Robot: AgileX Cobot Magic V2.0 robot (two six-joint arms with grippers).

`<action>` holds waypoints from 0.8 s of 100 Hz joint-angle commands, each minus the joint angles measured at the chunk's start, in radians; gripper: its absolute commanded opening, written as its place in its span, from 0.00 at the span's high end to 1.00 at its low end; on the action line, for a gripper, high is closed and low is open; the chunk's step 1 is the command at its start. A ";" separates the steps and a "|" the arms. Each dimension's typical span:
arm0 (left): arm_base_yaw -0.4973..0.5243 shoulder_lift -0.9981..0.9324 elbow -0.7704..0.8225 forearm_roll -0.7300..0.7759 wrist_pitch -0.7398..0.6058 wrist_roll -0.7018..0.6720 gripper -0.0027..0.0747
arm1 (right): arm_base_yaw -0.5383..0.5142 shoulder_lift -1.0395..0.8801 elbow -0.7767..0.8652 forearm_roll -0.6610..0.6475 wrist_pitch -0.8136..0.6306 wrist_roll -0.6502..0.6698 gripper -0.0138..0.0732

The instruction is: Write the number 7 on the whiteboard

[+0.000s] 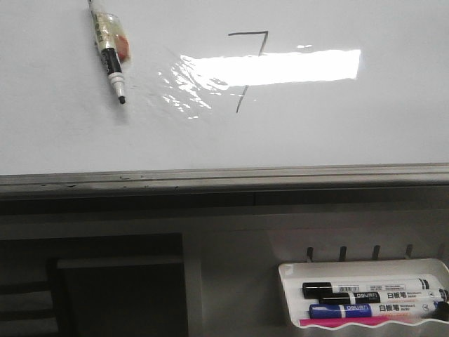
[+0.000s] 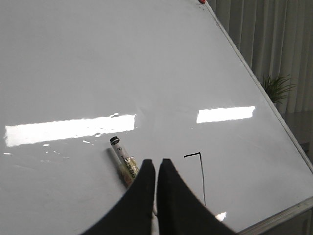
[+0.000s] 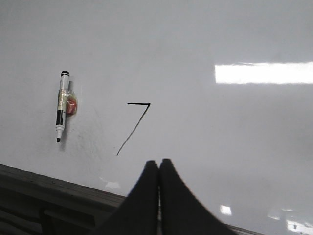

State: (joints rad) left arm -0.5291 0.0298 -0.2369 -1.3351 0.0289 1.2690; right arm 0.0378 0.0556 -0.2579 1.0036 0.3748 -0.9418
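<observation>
The whiteboard (image 1: 337, 126) is glossy white, with a grey edge rail (image 1: 224, 175) along its lower side. A thin dark number 7 (image 1: 248, 33) is drawn on it; a light reflection crosses its stem. The 7 also shows in the left wrist view (image 2: 202, 178) and in the right wrist view (image 3: 133, 129). An uncapped black-and-white marker (image 1: 109, 49) with tape and a red piece lies on the board left of the 7, free of any gripper. My left gripper (image 2: 156, 160) is shut and empty, with the marker (image 2: 122, 154) just beyond its left finger. My right gripper (image 3: 159, 161) is shut and empty, below the 7.
A small white tray (image 1: 287, 295) at the lower right holds black and blue markers (image 1: 372, 289) and a pink item. Dark furniture (image 1: 119, 295) stands below the rail at the left. A curtain and a plant (image 2: 276, 88) are beyond the board's edge.
</observation>
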 commanded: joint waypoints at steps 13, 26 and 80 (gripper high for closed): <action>0.003 0.011 -0.025 -0.017 -0.021 0.003 0.99 | -0.006 0.011 -0.026 0.034 -0.051 -0.011 0.91; 0.003 0.011 -0.025 -0.017 -0.021 0.003 0.99 | -0.006 0.011 -0.026 0.034 -0.051 -0.011 0.91; 0.003 0.011 -0.024 0.026 -0.019 0.003 0.99 | -0.006 0.011 -0.026 0.034 -0.051 -0.011 0.91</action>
State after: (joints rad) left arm -0.5291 0.0298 -0.2369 -1.3389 0.0267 1.2690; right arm 0.0378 0.0556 -0.2579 1.0059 0.3748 -0.9418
